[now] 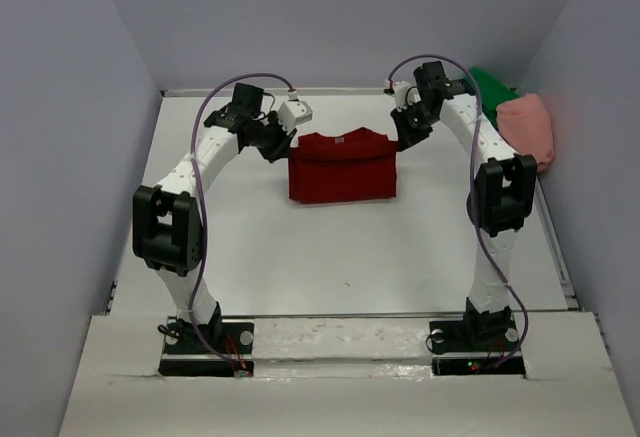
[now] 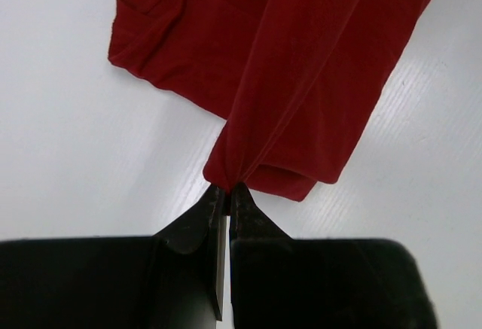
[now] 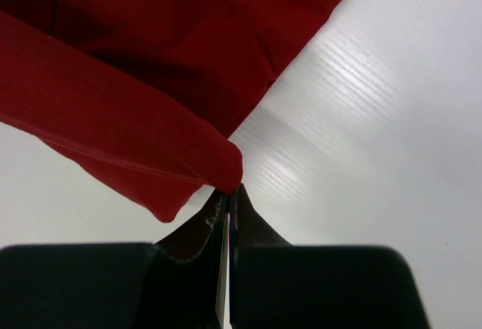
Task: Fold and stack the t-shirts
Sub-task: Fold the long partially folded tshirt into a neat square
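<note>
The dark red t-shirt (image 1: pixel 343 167) lies partly folded at the middle back of the white table. My left gripper (image 1: pixel 281 146) is shut on its left edge; the left wrist view shows the red cloth (image 2: pixel 301 73) pinched at the fingertips and lifted. My right gripper (image 1: pixel 405 141) is shut on its right edge; the right wrist view shows a red fold (image 3: pixel 113 118) held at the tips. The bright green t-shirt (image 1: pixel 493 89) and the salmon pink t-shirt (image 1: pixel 529 127) lie bunched at the back right edge.
Grey walls enclose the white table (image 1: pixel 330 257) on three sides. A raised rim (image 1: pixel 560 247) runs along the right side. Both arm bases stand at the near edge.
</note>
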